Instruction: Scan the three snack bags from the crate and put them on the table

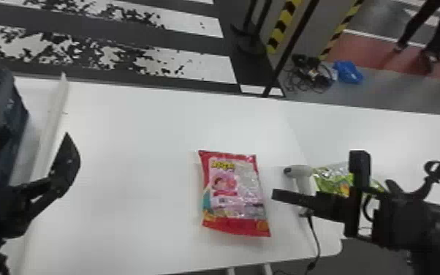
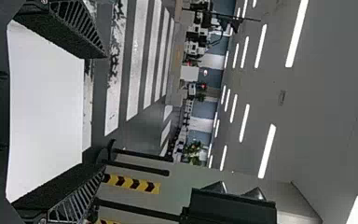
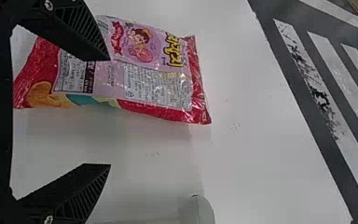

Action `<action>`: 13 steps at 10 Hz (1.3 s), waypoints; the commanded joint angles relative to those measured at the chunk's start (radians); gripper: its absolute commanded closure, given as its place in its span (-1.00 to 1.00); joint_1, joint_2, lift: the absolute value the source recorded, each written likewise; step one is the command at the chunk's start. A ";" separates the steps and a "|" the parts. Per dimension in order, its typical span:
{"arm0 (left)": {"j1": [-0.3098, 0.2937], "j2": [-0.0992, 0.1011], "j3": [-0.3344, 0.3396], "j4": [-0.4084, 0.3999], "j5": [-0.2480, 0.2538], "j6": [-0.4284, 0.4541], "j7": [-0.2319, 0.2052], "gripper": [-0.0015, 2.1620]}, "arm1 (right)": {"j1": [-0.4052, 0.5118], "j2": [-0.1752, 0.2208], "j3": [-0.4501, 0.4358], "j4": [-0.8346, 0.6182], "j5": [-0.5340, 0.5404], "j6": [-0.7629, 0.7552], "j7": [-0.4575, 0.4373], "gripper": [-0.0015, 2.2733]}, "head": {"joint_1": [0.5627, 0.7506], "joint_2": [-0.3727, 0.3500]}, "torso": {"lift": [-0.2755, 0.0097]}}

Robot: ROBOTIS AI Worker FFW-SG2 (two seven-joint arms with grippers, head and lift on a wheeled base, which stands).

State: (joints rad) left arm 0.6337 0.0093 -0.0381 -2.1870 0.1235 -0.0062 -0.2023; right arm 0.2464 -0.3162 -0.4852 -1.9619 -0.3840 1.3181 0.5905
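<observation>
two fingers (image 3: pixel 74 189) of the right gripper (image 1: pixel 316 174) stand wide apart.

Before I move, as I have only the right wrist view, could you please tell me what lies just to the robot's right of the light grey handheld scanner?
Observer: Beside the scanner, a shiny green snack bag lies on the white table.
Operator: Thank you. Could you say what stands at the robot's far left?
Observer: A dark blue-grey plastic crate stands there.
Operator: And is the other arm carrying anything, please?
Observer: No, the left gripper is open, with nothing held between its fingers.
</observation>
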 commanded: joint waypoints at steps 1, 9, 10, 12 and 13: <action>0.003 0.000 0.004 0.003 0.001 -0.001 0.000 -0.97 | -0.030 -0.006 0.056 0.090 0.042 -0.092 0.006 -0.94 | 0.41 -0.77 | 0.28; 0.011 0.000 0.021 0.010 0.001 -0.004 0.003 -0.97 | -0.131 -0.015 0.192 0.245 0.077 -0.073 0.052 0.97 | 0.41 -0.55 | 0.28; 0.015 0.000 0.023 0.007 0.002 -0.010 0.003 -0.97 | -0.113 -0.015 0.171 0.207 0.054 -0.073 0.054 0.97 | 0.41 -0.54 | 0.28; 0.023 -0.002 0.026 0.006 0.002 -0.019 0.003 -0.97 | -0.067 -0.011 0.103 0.063 -0.019 -0.009 0.048 0.98 | 0.41 -0.52 | 0.28; 0.024 -0.002 0.024 0.004 0.002 -0.022 0.003 -0.97 | -0.065 -0.007 0.048 0.000 -0.089 0.050 0.037 0.97 | 0.41 -0.51 | 0.28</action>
State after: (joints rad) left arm 0.6567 0.0079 -0.0124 -2.1819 0.1262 -0.0250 -0.1996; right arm 0.1778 -0.3254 -0.4036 -1.9204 -0.4313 1.3344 0.6279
